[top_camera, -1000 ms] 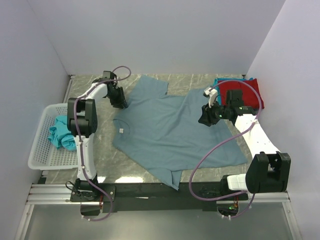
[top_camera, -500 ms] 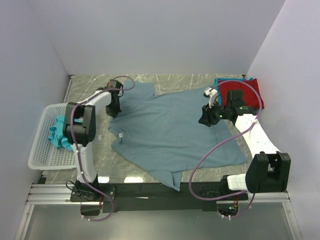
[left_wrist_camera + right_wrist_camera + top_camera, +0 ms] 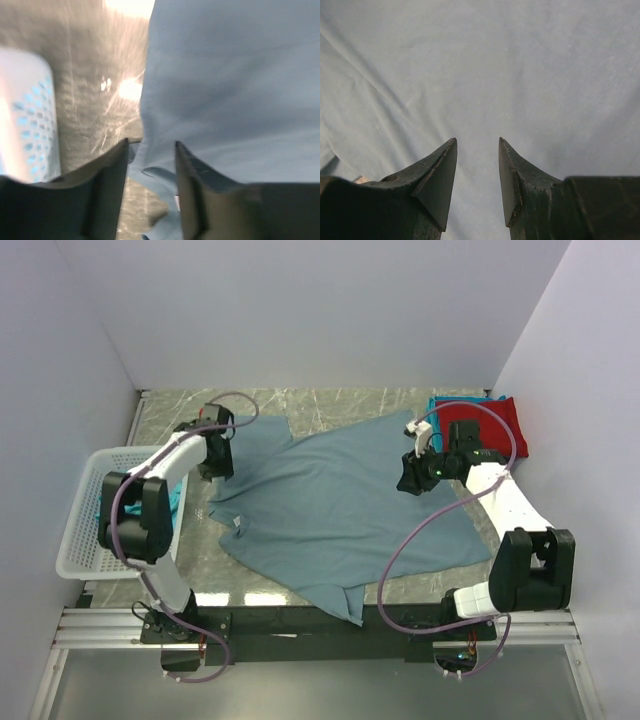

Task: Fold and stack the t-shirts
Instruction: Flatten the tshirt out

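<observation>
The blue-grey t-shirt [image 3: 340, 505] lies spread across the middle of the table, collar to the left. My left gripper [image 3: 216, 466] hovers over its far left sleeve; in the left wrist view this gripper [image 3: 151, 142] is open, with the shirt [image 3: 225, 90] and bare table showing between its fingers. My right gripper [image 3: 408, 481] hangs over the shirt's right side and, in the right wrist view, the right gripper [image 3: 477, 140] is open above flat fabric [image 3: 480, 65]. A red t-shirt [image 3: 500, 420] sits folded at the back right on a teal one [image 3: 440, 403].
A white perforated basket [image 3: 78, 540] stands at the left table edge, holding teal cloth mostly hidden by my left arm; the basket's rim [image 3: 25, 110] shows in the left wrist view. White walls close in the table on three sides.
The left gripper moved left, shutting and opening again, and the blue-grey shirt's left side slid leftward with it. The right arm barely moved.
</observation>
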Controlling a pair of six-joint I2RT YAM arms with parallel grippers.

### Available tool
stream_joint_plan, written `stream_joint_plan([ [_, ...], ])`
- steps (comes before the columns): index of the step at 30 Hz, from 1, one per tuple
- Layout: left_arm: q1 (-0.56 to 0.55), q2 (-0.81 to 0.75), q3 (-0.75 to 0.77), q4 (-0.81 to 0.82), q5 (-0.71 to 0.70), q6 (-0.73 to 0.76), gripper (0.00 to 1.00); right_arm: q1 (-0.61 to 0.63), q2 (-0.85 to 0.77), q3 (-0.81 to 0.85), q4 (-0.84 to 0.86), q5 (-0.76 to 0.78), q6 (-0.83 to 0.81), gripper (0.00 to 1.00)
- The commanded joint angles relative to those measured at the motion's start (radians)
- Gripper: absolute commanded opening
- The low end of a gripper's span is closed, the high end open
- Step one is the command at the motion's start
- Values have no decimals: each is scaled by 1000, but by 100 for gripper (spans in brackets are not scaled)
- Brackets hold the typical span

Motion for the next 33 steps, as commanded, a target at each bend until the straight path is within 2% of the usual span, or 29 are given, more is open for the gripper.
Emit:
stream_joint_plan([
  [1, -3, -101, 96, 33, 70, 29, 49, -7, 18, 34, 9, 17, 20, 46],
  [2, -4, -95, 111, 34, 80, 38, 54, -7, 23, 42, 1, 16, 17, 46],
  [6, 16, -6, 208, 83, 127, 89, 61, -5, 49, 58, -23, 11, 3, 47],
  [8, 37, 55, 240, 172, 199, 95, 62, -7, 55, 63, -25, 16, 3, 47],
  [10, 82, 107, 305, 234, 271, 80, 61, -7, 57, 63, -28, 14, 5, 47],
  [11, 97, 173, 340, 241, 351, 69, 59, -5, 55, 57, -26, 14, 3, 47],
  [14, 132, 303, 479, 237, 403, 43, 54, -7, 51, 48, -22, 11, -1, 47],
  [16, 135, 353, 556, 231, 367, 52, 53, -7, 54, 48, -20, 16, -6, 47],
  [21, 148, 474, 636, 257, 325, 88, 49, -7, 66, 51, -25, 8, -12, 47],
  [26, 151, 621, 779, 197, 308, 104, 48, -7, 80, 51, -31, 11, -20, 47],
  [33, 155, 712, 906, 191, 265, 114, 43, -8, 98, 49, -28, 20, -17, 47],
])
